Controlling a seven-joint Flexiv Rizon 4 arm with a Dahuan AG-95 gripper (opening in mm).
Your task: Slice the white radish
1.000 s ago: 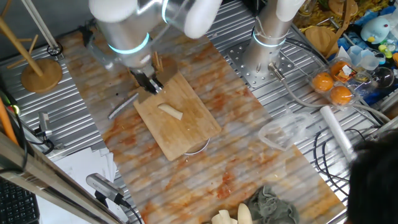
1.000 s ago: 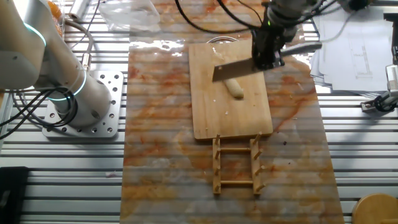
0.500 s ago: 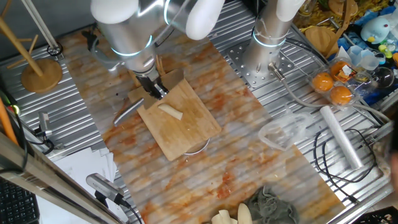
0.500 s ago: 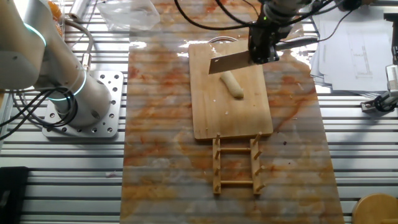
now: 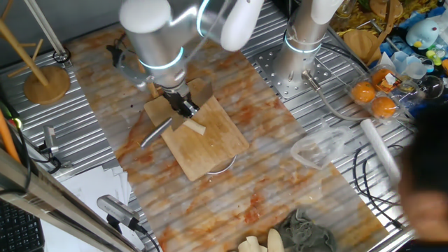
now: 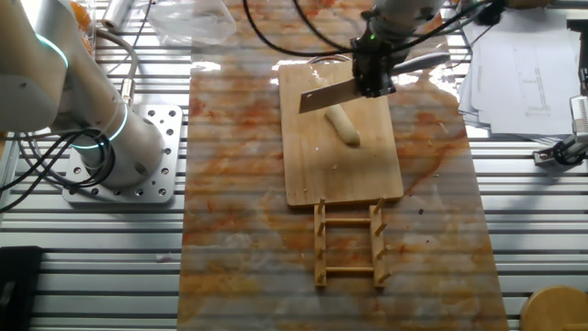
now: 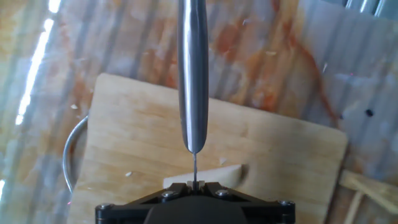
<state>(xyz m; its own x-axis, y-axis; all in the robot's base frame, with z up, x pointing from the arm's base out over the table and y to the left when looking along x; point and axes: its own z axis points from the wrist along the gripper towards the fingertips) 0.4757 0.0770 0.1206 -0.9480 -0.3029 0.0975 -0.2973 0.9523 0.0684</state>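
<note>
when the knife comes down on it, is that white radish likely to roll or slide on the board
The white radish is a small rounded stick lying loose on the cutting board, so it could roll. Nothing pins it down. It looks stiff, so it would probably shift whole rather than bend under the knife held in the gripper.

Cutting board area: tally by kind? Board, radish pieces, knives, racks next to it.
Board: 1
Radish: 1, one whole stick, no slices yet
Knife: 1, held in the gripper
Wooden rack: 1, beside the board's edge
Total: 4
</note>
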